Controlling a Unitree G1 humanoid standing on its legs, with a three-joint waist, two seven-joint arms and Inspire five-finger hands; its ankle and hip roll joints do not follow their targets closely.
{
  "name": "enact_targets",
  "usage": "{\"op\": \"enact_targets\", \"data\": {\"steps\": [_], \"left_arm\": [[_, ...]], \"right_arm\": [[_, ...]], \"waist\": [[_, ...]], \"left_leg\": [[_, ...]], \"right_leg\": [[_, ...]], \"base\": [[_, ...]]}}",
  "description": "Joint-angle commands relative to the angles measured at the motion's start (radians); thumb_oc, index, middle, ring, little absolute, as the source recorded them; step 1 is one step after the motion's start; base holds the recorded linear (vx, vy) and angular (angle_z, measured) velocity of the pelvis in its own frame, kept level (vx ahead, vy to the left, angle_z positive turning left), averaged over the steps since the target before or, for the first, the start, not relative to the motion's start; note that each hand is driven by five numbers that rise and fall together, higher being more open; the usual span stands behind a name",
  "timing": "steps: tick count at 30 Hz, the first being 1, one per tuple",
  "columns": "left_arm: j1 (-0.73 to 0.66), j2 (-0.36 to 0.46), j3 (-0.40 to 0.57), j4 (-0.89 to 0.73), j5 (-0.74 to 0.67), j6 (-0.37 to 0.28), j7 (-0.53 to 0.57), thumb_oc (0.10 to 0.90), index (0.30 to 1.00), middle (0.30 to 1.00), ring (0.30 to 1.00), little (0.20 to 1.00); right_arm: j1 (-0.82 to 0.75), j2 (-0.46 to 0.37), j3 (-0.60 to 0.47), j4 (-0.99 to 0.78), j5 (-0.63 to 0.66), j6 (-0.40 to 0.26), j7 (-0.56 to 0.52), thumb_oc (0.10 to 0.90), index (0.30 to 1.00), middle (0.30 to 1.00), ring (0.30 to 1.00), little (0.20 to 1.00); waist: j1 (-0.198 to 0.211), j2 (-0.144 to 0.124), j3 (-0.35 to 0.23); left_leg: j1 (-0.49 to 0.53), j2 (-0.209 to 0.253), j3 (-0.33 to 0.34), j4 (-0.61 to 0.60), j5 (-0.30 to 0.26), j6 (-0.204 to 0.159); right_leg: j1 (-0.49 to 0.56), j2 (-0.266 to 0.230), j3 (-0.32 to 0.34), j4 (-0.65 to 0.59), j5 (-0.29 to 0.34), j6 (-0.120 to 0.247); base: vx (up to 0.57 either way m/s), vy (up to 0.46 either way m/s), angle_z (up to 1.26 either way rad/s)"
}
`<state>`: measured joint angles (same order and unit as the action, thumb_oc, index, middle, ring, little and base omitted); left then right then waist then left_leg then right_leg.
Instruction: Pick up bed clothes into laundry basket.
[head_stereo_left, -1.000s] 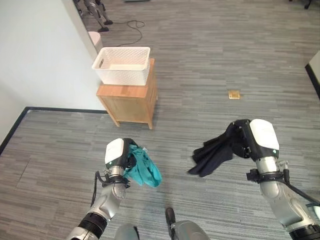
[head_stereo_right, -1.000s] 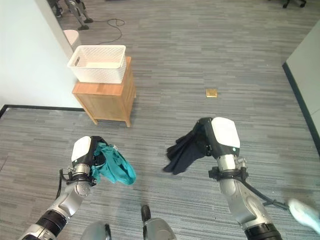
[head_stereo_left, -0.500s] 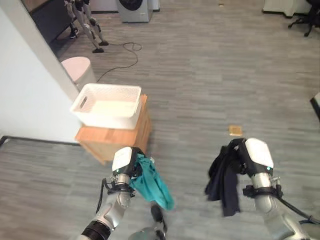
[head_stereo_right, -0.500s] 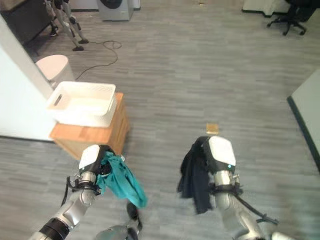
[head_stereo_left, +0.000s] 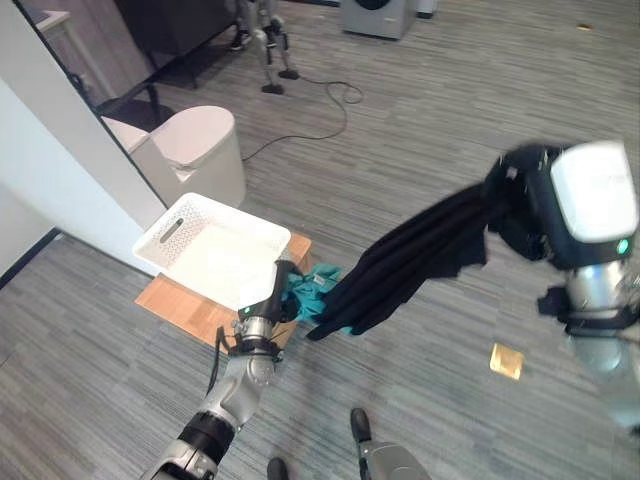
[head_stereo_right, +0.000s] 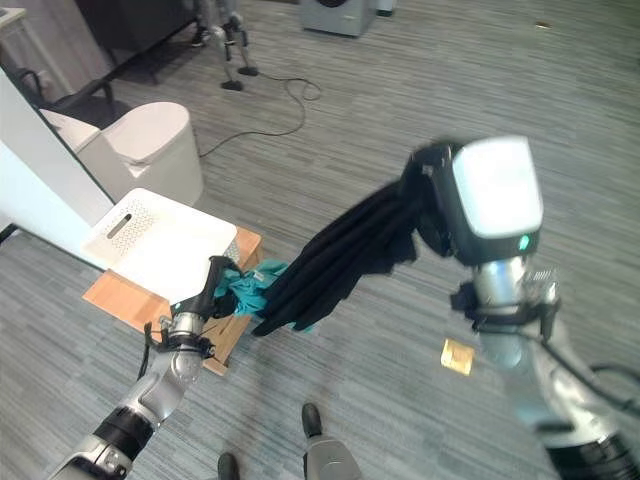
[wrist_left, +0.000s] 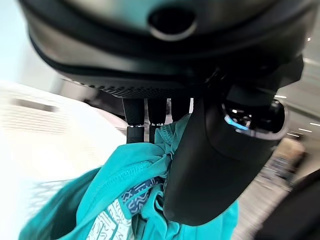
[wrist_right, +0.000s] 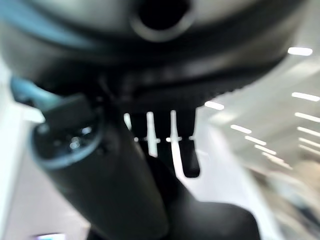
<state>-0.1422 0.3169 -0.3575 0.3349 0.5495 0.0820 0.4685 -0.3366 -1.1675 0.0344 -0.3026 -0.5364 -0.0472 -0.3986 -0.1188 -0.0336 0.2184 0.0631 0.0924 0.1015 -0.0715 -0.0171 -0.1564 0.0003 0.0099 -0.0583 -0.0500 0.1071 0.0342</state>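
2 garments: left hand (head_stereo_left: 272, 300) fingers clamp teal cloth (head_stereo_left: 312, 290), right hand (head_stereo_left: 535, 205) prob. grips black garment (head_stereo_left: 400, 265); 1 basket (head_stereo_left: 212, 248).

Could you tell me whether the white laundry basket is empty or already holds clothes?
Empty: the white laundry basket shows a bare bottom, while the teal garment and the black garment hang outside it.

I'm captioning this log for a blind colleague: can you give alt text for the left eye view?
The right hand holds up a dark garment that trails towards a white laundry basket on a small wooden cabinet. The left hand grips a teal garment beside the basket, above grey plank flooring.
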Motion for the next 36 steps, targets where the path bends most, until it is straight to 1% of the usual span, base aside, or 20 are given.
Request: {"op": "enact_targets", "data": {"steps": [1, 2, 3, 7, 8, 10, 11, 12, 13, 14, 17, 19, 20, 21, 22, 25, 26, 30, 33, 36], "left_arm": [[0.032, 0.121, 0.083, -0.113, -0.062, -0.093, 0.088, 0.400, 0.300, 0.300, 0.300, 0.300], [0.036, 0.119, 0.089, -0.116, -0.063, -0.093, 0.087, 0.400, 0.300, 0.300, 0.300, 0.300], [0.091, 0.148, 0.130, -0.139, -0.097, -0.106, 0.095, 0.400, 0.300, 0.300, 0.300, 0.300], [0.213, 0.161, 0.245, -0.177, -0.179, -0.122, 0.109, 0.400, 0.300, 0.300, 0.300, 0.300], [0.223, 0.167, 0.272, -0.183, -0.210, -0.132, 0.108, 0.400, 0.300, 0.300, 0.300, 0.300], [0.221, 0.179, 0.313, -0.194, -0.224, -0.125, 0.090, 0.400, 0.300, 0.300, 0.300, 0.300], [0.221, 0.181, 0.313, -0.195, -0.224, -0.125, 0.090, 0.400, 0.300, 0.300, 0.300, 0.300], [0.237, 0.188, 0.331, -0.199, -0.225, -0.127, 0.078, 0.400, 0.300, 0.300, 0.300, 0.300], [0.260, 0.173, 0.354, -0.204, -0.226, -0.133, 0.066, 0.400, 0.300, 0.300, 0.300, 0.300], [0.289, 0.159, 0.370, -0.199, -0.219, -0.136, 0.043, 0.400, 0.300, 0.300, 0.300, 0.300], [0.280, 0.170, 0.366, -0.169, -0.212, -0.126, 0.031, 0.400, 0.300, 0.300, 0.300, 0.300], [0.273, 0.174, 0.360, -0.144, -0.212, -0.115, 0.031, 0.400, 0.300, 0.300, 0.300, 0.300], [0.255, 0.184, 0.351, -0.123, -0.213, -0.105, 0.033, 0.400, 0.300, 0.300, 0.300, 0.300], [0.253, 0.186, 0.350, -0.123, -0.213, -0.105, 0.033, 0.400, 0.300, 0.300, 0.300, 0.300], [0.220, 0.213, 0.324, -0.094, -0.205, -0.102, 0.034, 0.400, 0.300, 0.300, 0.300, 0.300], [0.180, 0.245, 0.285, -0.075, -0.189, -0.110, 0.012, 0.400, 0.300, 0.300, 0.300, 0.300], [0.176, 0.247, 0.283, -0.074, -0.189, -0.110, 0.012, 0.400, 0.300, 0.300, 0.300, 0.300], [0.146, 0.264, 0.234, -0.060, -0.185, -0.118, -0.009, 0.400, 0.300, 0.300, 0.300, 0.300], [0.160, 0.276, 0.228, -0.059, -0.186, -0.130, -0.022, 0.400, 0.300, 0.300, 0.300, 0.300], [0.175, 0.257, 0.220, -0.058, -0.188, -0.132, -0.026, 0.400, 0.300, 0.300, 0.300, 0.300]], "right_arm": [[-0.313, -0.084, 0.140, 0.032, 0.109, -0.038, -0.018, 0.400, 0.300, 0.300, 0.300, 0.300], [-0.334, -0.083, 0.161, 0.039, 0.111, -0.038, -0.019, 0.400, 0.300, 0.300, 0.300, 0.300], [-0.446, -0.147, 0.252, 0.108, 0.123, -0.027, 0.001, 0.400, 0.300, 0.300, 0.300, 0.300], [-0.707, -0.242, 0.458, 0.256, 0.165, 0.001, 0.029, 0.400, 0.300, 0.300, 0.300, 0.300], [-0.721, -0.314, 0.459, 0.313, 0.183, 0.020, 0.021, 0.400, 0.300, 0.300, 0.300, 0.300], [-0.673, -0.387, 0.414, 0.365, 0.193, 0.039, 0.019, 0.400, 0.300, 0.300, 0.300, 0.300], [-0.663, -0.387, 0.403, 0.364, 0.192, 0.039, 0.019, 0.400, 0.300, 0.300, 0.300, 0.300], [-0.632, -0.409, 0.366, 0.374, 0.189, 0.054, 0.024, 0.400, 0.300, 0.300, 0.300, 0.300], [-0.601, -0.425, 0.334, 0.399, 0.180, 0.068, 0.028, 0.400, 0.300, 0.300, 0.300, 0.300], [-0.538, -0.446, 0.258, 0.435, 0.165, 0.083, 0.045, 0.400, 0.300, 0.300, 0.300, 0.300], [-0.394, -0.474, 0.089, 0.501, 0.119, 0.097, 0.043, 0.400, 0.300, 0.300, 0.300, 0.300], [-0.321, -0.492, 0.004, 0.543, 0.111, 0.113, 0.029, 0.400, 0.300, 0.300, 0.300, 0.300], [-0.283, -0.491, -0.049, 0.553, 0.117, 0.126, 0.023, 0.400, 0.300, 0.300, 0.300, 0.300], [-0.262, -0.490, -0.071, 0.551, 0.116, 0.126, 0.023, 0.400, 0.300, 0.300, 0.300, 0.300], [-0.201, -0.473, -0.142, 0.580, 0.127, 0.134, 0.004, 0.400, 0.300, 0.300, 0.300, 0.300], [-0.121, -0.477, -0.225, 0.644, 0.162, 0.134, 0.000, 0.400, 0.300, 0.300, 0.300, 0.300], [-0.099, -0.476, -0.247, 0.644, 0.163, 0.132, -0.001, 0.400, 0.300, 0.300, 0.300, 0.300], [-0.062, -0.478, -0.282, 0.709, 0.207, 0.133, -0.018, 0.400, 0.300, 0.300, 0.300, 0.300], [-0.104, -0.450, -0.254, 0.710, 0.219, 0.126, 0.007, 0.400, 0.300, 0.300, 0.300, 0.300], [-0.204, -0.438, -0.157, 0.711, 0.214, 0.125, 0.024, 0.400, 0.300, 0.300, 0.300, 0.300]], "waist": [[0.090, -0.060, -0.144], [0.084, -0.058, -0.145], [0.125, -0.072, -0.150], [0.167, -0.088, -0.147], [0.166, -0.100, -0.127], [0.111, -0.100, -0.111], [0.112, -0.101, -0.111], [0.094, -0.102, -0.112], [0.079, -0.086, -0.128], [0.068, -0.071, -0.138], [0.072, -0.088, -0.151], [0.055, -0.106, -0.138], [0.035, -0.120, -0.124], [0.036, -0.123, -0.125], [0.012, -0.129, -0.109], [-0.013, -0.130, -0.098], [-0.012, -0.129, -0.098], [-0.030, -0.149, -0.090], [-0.004, -0.166, -0.101], [0.018, -0.176, -0.116]], "left_leg": [[0.006, -0.040, -0.019, -0.016, 0.021, 0.072], [0.007, -0.040, -0.020, -0.016, 0.020, 0.071], [0.004, -0.033, -0.039, -0.016, 0.034, 0.060], [-0.009, -0.027, -0.079, -0.016, 0.056, 0.042], [-0.024, 0.020, 0.035, 0.002, 0.077, 0.030], [-0.009, 0.128, 0.299, 0.037, 0.090, 0.017], [-0.011, 0.129, 0.299, 0.038, 0.090, 0.016], [-0.008, 0.156, 0.383, 0.065, 0.089, 0.014], [0.015, 0.163, 0.429, 0.048, 0.073, 0.005], [0.002, 0.148, 0.444, 0.045, 0.083, 0.016], [0.007, 0.109, 0.404, 0.002, 0.064, 0.041], [0.012, 0.080, 0.377, -0.010, 0.043, 0.059], [0.011, 0.065, 0.353, -0.012, 0.038, 0.067], [0.009, 0.063, 0.353, -0.012, 0.038, 0.068], [0.013, 0.057, 0.318, -0.016, 0.029, 0.073], [0.008, 0.047, 0.253, -0.016, 0.017, 0.063], [0.002, 0.051, 0.251, -0.016, 0.024, 0.062], [-0.005, 0.022, 0.158, -0.016, -0.008, 0.053], [0.018, 0.011, 0.164, -0.016, -0.018, 0.053], [0.031, 0.015, 0.182, -0.016, -0.025, 0.049]], "right_leg": [[0.016, -0.086, 0.152, -0.037, -0.054, 0.129], [0.017, -0.086, 0.151, -0.037, -0.055, 0.128], [0.036, -0.084, 0.126, -0.037, -0.067, 0.122], [0.058, -0.087, 0.084, -0.037, -0.089, 0.109], [0.073, -0.118, 0.017, -0.037, -0.115, 0.109], [0.093, -0.160, -0.105, -0.032, -0.124, 0.118], [0.092, -0.159, -0.105, -0.033, -0.123, 0.117], [0.106, -0.170, -0.151, -0.027, -0.130, 0.117], [0.117, -0.177, -0.184, -0.027, -0.145, 0.122], [0.135, -0.187, -0.239, -0.005, -0.141, 0.124], [0.113, -0.235, -0.290, 0.127, -0.151, 0.137], [0.062, -0.272, -0.276, 0.265, -0.110, 0.167], [0.017, -0.282, -0.237, 0.348, -0.069, 0.188], [0.014, -0.284, -0.237, 0.351, -0.071, 0.189], [-0.045, -0.250, -0.151, 0.416, -0.073, 0.195], [-0.088, -0.166, -0.030, 0.325, -0.149, 0.167], [-0.088, -0.163, -0.034, 0.316, -0.139, 0.163], [-0.108, -0.145, 0.102, 0.099, -0.092, 0.171], [-0.074, -0.189, 0.089, 0.045, -0.060, 0.177], [-0.051, -0.196, 0.079, 0.013, -0.040, 0.175]], "base": [[0.04, -0.102, 0.11], [0.05, -0.209, 0.18], [0.02, -0.152, 0.11], [-0.01, -0.088, 0.56], [-0.15, 0.034, 0.87], [-0.20, 0.011, 1.45], [-0.11, -0.004, 1.58], [0.00, 0.036, 1.45], [0.01, 0.096, 1.54], [0.07, 0.162, 1.35], [0.06, 0.156, 1.19], [0.07, 0.092, 0.93], [0.04, 0.031, 1.01], [0.05, 0.031, 1.32], [0.05, 0.013, 1.04], [0.09, 0.006, 0.77], [0.05, -0.040, 0.69], [0.12, -0.073, 0.79], [0.12, -0.006, 0.34], [0.10, -0.058, 0.03]]}}
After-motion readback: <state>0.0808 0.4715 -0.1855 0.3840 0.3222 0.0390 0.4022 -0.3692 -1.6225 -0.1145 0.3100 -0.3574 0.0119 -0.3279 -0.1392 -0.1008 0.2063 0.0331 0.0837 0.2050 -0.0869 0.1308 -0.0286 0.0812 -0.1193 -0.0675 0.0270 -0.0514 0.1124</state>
